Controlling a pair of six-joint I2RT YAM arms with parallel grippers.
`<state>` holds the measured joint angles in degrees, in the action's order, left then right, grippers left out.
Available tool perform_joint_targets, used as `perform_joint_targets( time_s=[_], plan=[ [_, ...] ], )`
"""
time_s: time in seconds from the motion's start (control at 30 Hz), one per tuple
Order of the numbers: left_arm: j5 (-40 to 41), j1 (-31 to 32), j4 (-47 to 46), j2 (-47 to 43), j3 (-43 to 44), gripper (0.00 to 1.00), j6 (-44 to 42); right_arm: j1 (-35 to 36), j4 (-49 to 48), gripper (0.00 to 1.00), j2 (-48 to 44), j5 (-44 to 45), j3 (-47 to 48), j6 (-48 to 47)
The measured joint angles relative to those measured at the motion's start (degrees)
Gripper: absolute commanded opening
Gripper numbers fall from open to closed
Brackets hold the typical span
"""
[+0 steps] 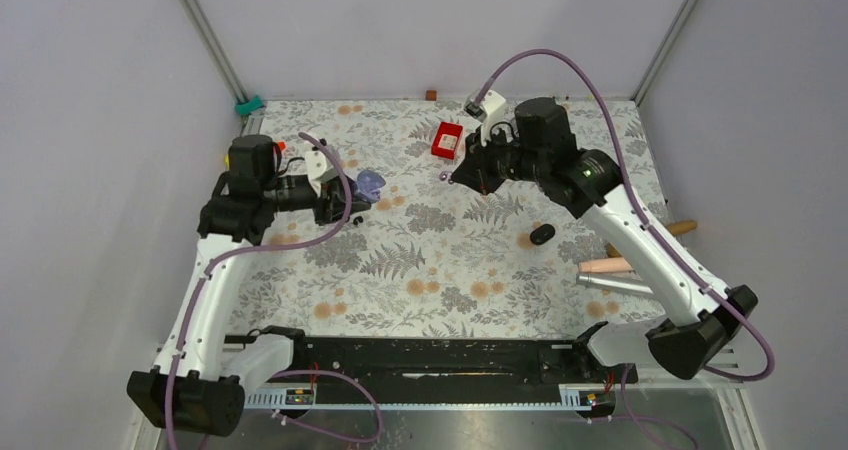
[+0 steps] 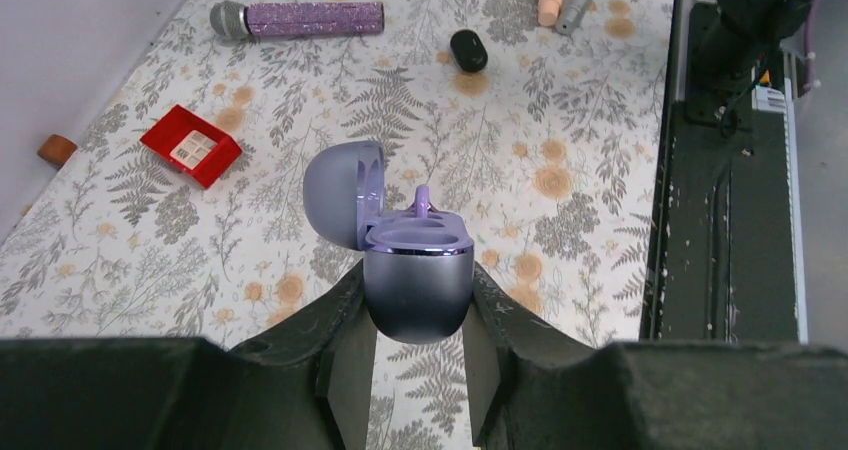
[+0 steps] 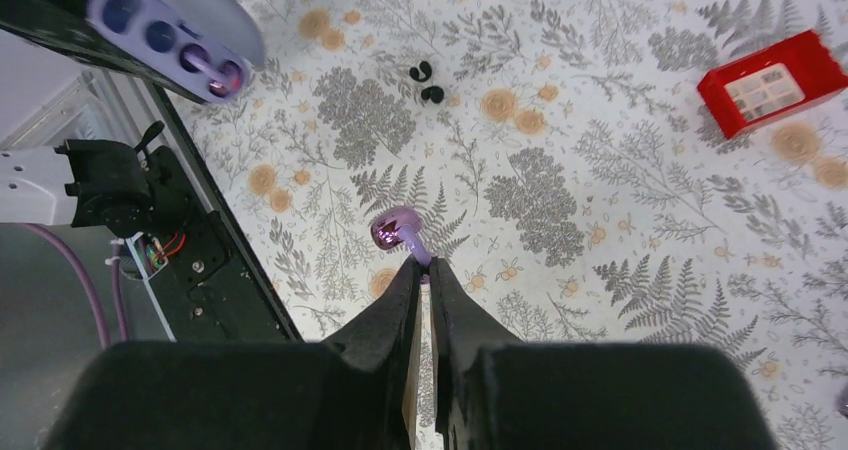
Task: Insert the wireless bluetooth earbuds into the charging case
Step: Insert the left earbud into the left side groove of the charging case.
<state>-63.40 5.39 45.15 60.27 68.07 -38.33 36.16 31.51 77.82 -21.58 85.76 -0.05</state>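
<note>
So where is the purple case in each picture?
Top external: charging case is left of centre, towards the back.
Left wrist: charging case is bottom centre, lid open, held in the left gripper.
Right wrist: charging case is in the top-left corner.
Shared landmark: red box, seen in all three.

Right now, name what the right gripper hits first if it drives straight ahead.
Likely the tablecloth just beyond the purple earbud the right gripper pinches; two small black bits lie farther along. Depth is unclear.
</note>
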Motion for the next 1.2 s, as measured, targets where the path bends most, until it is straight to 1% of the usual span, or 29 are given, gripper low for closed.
perform_joint_targets(
  time_s=[0.13,0.23,0.33,0.4,0.5,0.57,0.7,0.87,1.2],
  plan=[
    [3.04,4.70,-19.91,-3.28,-9.73,0.00,15.13,0.00,-0.04,0.07,-3.41,0.76,0.00,-0.31],
    [6.43,9.42,-30.84,-3.78,-15.91,0.00,22.73,0.00,-0.33,0.08,-6.88,1.11,-0.33,-0.33],
    [9.22,13.27,-40.02,-3.72,-20.00,0.00,29.90,0.00,-1.20,0.09,-10.08,0.74,-1.29,-0.31],
    [9.57,13.88,-46.36,-3.69,-21.90,0.00,34.51,0.00,-2.12,0.10,-11.72,-0.61,-2.27,-0.28],
    [10.10,13.90,-59.65,-3.80,-27.10,0.00,42.77,0.07,-3.37,0.10,-12.74,-3.67,-3.85,0.63],
    [10.27,13.86,-65.11,-3.82,-29.99,0.00,46.97,0.17,-4.26,0.11,-12.55,-5.97,-4.74,1.64],
    [10.47,13.86,-71.58,-3.48,-31.76,0.00,52.11,1.36,-5.33,0.11,-11.26,-8.07,-5.77,2.99],
    [10.67,13.92,-77.75,-1.99,-32.61,0.00,54.75,3.28,-7.30,0.11,-9.92,-8.02,-6.78,4.11],
    [9.33,16.76,-77.64,1.18,-33.07,0.00,53.20,4.59,-11.04,0.11,-6.47,-6.69,-8.83,7.08]
  ],
)
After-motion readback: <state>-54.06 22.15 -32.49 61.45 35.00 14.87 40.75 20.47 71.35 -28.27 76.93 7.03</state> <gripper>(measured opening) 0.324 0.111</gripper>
